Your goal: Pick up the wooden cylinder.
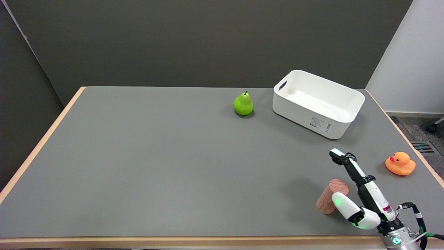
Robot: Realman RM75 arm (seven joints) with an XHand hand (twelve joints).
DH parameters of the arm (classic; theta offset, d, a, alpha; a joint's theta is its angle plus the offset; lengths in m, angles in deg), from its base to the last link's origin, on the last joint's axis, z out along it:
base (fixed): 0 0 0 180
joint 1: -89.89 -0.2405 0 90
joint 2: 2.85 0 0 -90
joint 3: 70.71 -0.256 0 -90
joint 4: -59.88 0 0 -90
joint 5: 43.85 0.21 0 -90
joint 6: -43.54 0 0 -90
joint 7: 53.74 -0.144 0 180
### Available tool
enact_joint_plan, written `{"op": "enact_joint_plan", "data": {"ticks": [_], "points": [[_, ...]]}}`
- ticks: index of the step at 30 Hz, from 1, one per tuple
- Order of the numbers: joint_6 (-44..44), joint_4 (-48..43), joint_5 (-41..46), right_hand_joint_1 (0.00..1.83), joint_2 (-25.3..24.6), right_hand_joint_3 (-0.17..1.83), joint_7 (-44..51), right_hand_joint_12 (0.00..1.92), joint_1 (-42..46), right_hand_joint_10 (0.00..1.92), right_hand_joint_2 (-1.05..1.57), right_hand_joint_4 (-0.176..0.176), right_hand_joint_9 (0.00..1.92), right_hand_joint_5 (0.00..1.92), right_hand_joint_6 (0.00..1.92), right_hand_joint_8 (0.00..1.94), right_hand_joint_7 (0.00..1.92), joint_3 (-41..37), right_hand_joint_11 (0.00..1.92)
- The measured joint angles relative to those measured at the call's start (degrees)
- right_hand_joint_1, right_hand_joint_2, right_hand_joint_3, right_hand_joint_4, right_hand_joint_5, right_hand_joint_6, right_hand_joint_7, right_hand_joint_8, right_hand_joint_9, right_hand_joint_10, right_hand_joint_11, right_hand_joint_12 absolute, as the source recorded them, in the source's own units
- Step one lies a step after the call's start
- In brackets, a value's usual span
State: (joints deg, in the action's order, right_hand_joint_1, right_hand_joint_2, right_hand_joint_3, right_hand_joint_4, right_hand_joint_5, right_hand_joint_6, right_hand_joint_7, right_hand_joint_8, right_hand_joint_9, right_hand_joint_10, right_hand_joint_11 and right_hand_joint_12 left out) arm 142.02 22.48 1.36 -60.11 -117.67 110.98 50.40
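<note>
The wooden cylinder (330, 197) is a short light-brown peg standing upright on the grey table (156, 166) near the front right. My right hand (359, 194) reaches in from the lower right, just to the cylinder's right. One finger stretches out past the cylinder toward the far side. The thumb's white tip lies against the cylinder's near side. The hand's fingers are spread apart and do not close around the cylinder.
A white bin (317, 103) stands at the back right. A green pear (243, 103) sits left of the bin. An orange rubber duck (400, 164) rests near the right table edge, right of the hand.
</note>
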Motion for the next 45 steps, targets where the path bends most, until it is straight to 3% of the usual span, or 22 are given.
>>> {"op": "enact_joint_plan", "data": {"ticks": [7, 9, 11, 17, 19, 22, 24, 45], "points": [[0.17, 0.36, 1.23, 0.32, 0.01, 0.77, -0.06, 0.84, 0.49, 0.58, 0.63, -0.176, 0.01, 0.07, 0.37, 0.32, 0.13, 0.01, 0.00], [-0.20, 0.48, 1.45, 0.26, 0.01, 0.91, -0.48, 0.85, 0.55, 0.56, 0.56, -0.176, 0.01, 0.05, 0.36, 0.42, 0.07, 0.04, 0.00], [-0.55, 0.62, 1.69, 0.25, 0.00, 0.91, -1.38, 0.85, 0.56, 0.56, 0.56, -0.176, 0.01, 0.06, 0.33, 0.42, 0.06, 0.06, 0.00], [-1.50, 1.00, 2.66, 0.22, -0.05, 0.87, -7.40, 0.77, 0.46, 0.37, 0.55, -0.176, 0.00, 0.04, 0.24, 0.33, 0.02, 0.07, 0.00], [-1.74, 1.07, 3.11, 0.38, 0.02, 0.94, -10.12, 0.65, 0.43, 0.26, 0.55, -0.176, 0.03, 0.06, 0.13, 0.25, 0.03, 0.07, 0.00], [-2.06, 1.14, 3.86, 0.22, 0.24, 0.85, -14.23, 0.68, 0.41, 0.25, 0.58, -0.176, 0.00, 0.02, 0.22, 0.27, 0.00, 0.02, 0.00], [-2.27, 1.16, 4.35, 0.41, 0.43, 0.96, -16.47, 0.55, 0.41, 0.14, 0.57, -0.176, 0.03, 0.07, 0.04, 0.15, 0.04, -0.03, 0.00], [-6.73, -0.49, 2.21, 0.44, 1.29, 0.92, -27.42, 0.49, 0.20, 0.13, 0.51, -0.176, 0.00, 0.04, 0.04, 0.13, 0.01, 0.13, 0.00]]}}
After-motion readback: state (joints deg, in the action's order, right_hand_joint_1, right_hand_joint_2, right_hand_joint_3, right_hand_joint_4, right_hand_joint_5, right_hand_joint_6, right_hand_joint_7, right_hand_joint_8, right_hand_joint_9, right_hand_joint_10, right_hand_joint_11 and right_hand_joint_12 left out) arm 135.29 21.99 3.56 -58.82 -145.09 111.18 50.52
